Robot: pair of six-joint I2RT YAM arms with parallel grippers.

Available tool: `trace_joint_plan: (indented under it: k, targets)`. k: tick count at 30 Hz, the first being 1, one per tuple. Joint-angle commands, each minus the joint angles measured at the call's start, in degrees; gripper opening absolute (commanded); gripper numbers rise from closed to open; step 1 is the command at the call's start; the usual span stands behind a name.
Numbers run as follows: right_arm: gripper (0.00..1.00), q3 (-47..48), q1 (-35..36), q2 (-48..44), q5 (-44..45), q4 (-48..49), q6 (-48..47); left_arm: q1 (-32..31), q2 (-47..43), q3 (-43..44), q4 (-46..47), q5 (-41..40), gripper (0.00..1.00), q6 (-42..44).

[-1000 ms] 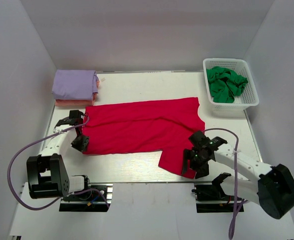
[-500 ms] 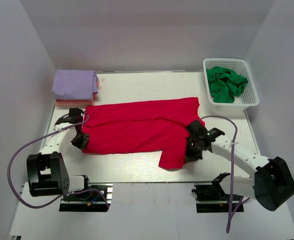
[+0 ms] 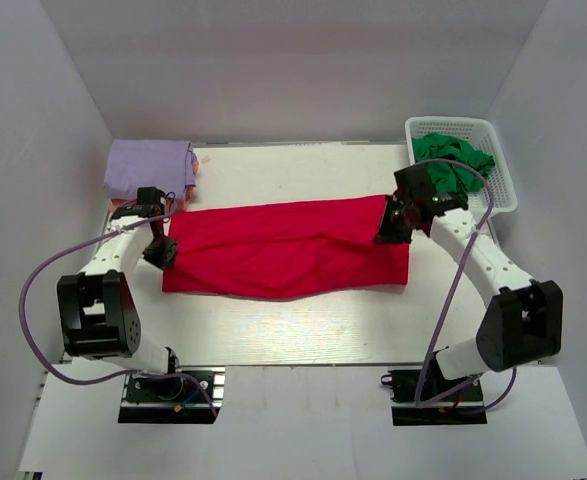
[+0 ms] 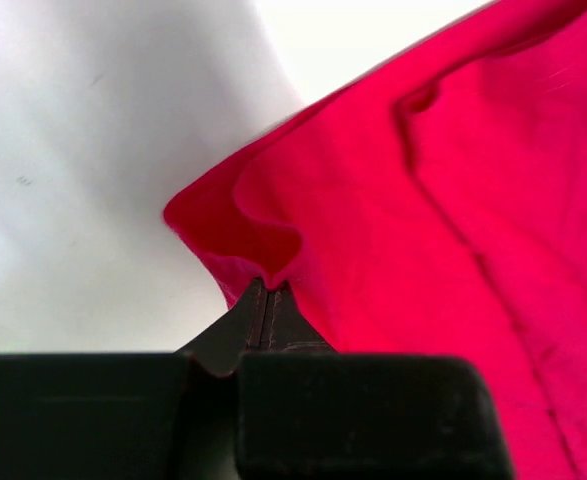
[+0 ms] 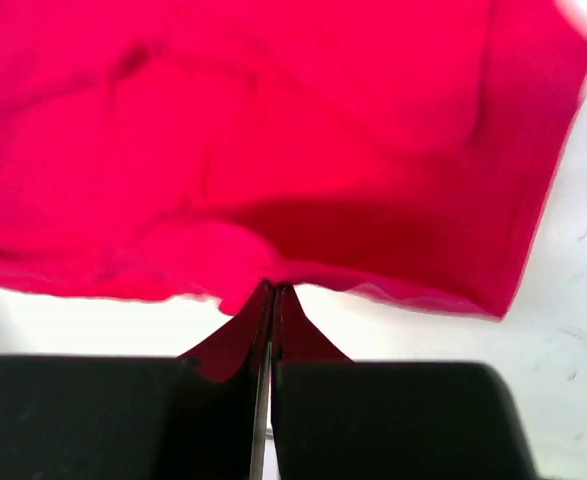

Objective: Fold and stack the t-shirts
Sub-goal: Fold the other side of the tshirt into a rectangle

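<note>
Red t-shirt: the red t-shirt [image 3: 288, 250] lies as a long band across the middle of the table [image 3: 293, 330], its long sides running left to right, with a soft ridge of cloth along its length.
Left arm: it reaches forward from its base along the left edge of the table, with the wrist bent down at the shirt's left end.
Left gripper: the left gripper [image 3: 161, 255] has its fingers pressed together on a ruffled bit of the red hem. The left wrist view shows the cloth puckering right at the fingertips.
Right arm: it is stretched far forward from its base up the right side of the table, with the forearm angled inward toward the shirt's far right corner.
Right gripper: the right gripper [image 3: 391, 225] is clamped tight on a pinch of red cloth at the shirt's near edge, in from its right end, just beside the basket. In the right wrist view the fabric spreads away from the closed tips, with white table showing beneath its edge.
Folded stack: a lavender t-shirt [image 3: 148, 165] sits folded at the far left corner on top of a peach-orange t-shirt [image 3: 114, 203], of which only a sliver shows.
Basket: the white lattice basket [image 3: 503, 195] stands at the far right corner with a crumpled green t-shirt [image 3: 453, 155] inside.
Cables: a lilac cable [image 3: 33, 300] loops out from each arm.
</note>
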Motion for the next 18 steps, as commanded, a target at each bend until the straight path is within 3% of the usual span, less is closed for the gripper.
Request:
trace_joint_plan:
  k: [1,7,18]
  targets:
    - [0.0,7.27,-3.18,3.67,-1.99,-0.3,-4.48,0.25,2.05,4.68,0.94,-0.75,0.0,0.19]
    - [0.0,16.34,-6.96,8.17,-1.82,-1.62,-7.46,0.25,6.54,10.49,0.41,-1.37,0.0,0.19]
    - [0.0,21.1,-10.65,10.45,-2.7,7.07,-12.83,1.3,14.54,19.01,0.41,-1.98,0.0,2.03]
